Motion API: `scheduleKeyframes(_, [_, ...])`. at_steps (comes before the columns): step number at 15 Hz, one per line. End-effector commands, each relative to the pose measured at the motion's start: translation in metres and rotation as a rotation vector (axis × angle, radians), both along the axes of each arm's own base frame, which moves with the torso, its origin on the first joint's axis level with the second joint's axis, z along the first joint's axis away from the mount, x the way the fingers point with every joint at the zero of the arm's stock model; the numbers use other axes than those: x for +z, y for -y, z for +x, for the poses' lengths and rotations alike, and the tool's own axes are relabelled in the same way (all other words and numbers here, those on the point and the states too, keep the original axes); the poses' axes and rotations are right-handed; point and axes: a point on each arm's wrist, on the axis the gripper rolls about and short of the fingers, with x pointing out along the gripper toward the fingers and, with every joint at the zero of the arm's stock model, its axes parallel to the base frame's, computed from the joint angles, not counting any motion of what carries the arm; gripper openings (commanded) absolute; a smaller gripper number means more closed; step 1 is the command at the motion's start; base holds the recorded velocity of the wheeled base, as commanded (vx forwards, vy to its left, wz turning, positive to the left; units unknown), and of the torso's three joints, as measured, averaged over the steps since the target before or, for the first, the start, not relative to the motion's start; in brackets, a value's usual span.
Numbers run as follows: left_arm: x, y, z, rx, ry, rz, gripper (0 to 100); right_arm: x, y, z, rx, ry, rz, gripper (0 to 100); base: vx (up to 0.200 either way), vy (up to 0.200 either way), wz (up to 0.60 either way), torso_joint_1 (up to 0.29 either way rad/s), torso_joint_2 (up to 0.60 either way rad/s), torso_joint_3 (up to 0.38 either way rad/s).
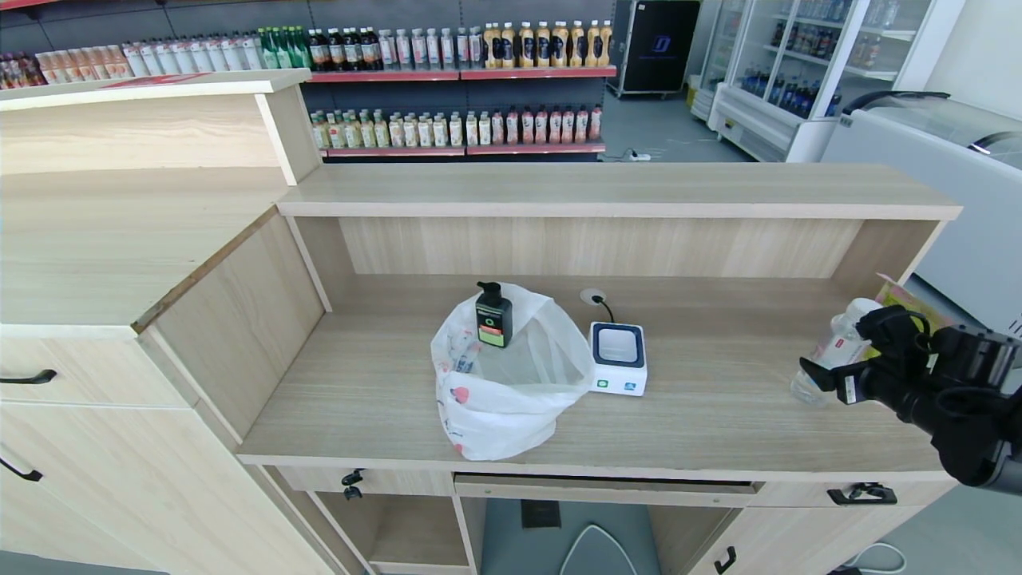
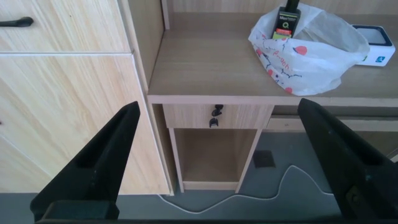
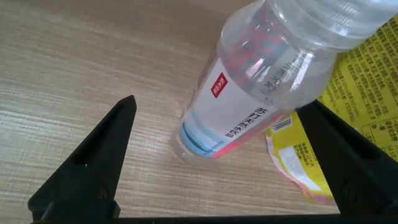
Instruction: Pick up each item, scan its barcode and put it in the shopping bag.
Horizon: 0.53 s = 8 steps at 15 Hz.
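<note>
Right wrist view showed my right gripper [image 3: 217,109] spread wide, framing the bottle [image 3: 249,87] untouched at the counter's [image 1: 718,415] right end, readied, I judged, to grasp it, while my left gripper [image 2: 217,109] hung wide-fingered, clear of the bag [image 1: 499,399].

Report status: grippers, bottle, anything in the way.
Left gripper open, raised, facing the drawers. Right gripper open, fingers either side of bottle. Yellow packet right beside bottle.
</note>
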Motion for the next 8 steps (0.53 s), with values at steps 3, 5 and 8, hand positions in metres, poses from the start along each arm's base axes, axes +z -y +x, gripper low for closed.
scheduleKeyframes(3, [0.0, 0.0, 0.0, 0.0, -0.001, 0.0, 100, -0.015, -0.007, 0.018, 0.031, 0.006, -0.006, 100, 0.0, 0.0, 0.0, 0.0, 0.0, 0.0])
scheduleKeyframes(5, [0.0, 0.0, 0.0, 0.0, -0.001, 0.0, 100, -0.017, -0.009, 0.023, 0.04, 0.011, -0.006, 100, 0.0, 0.0, 0.0, 0.0, 0.0, 0.0])
scheduleKeyframes(8, [0.0, 0.0, 0.0, 0.0, -0.001, 0.0, 100, -0.017, -0.01, 0.029, 0.048, 0.023, -0.01, 100, 0.0, 0.0, 0.0, 0.0, 0.0, 0.0])
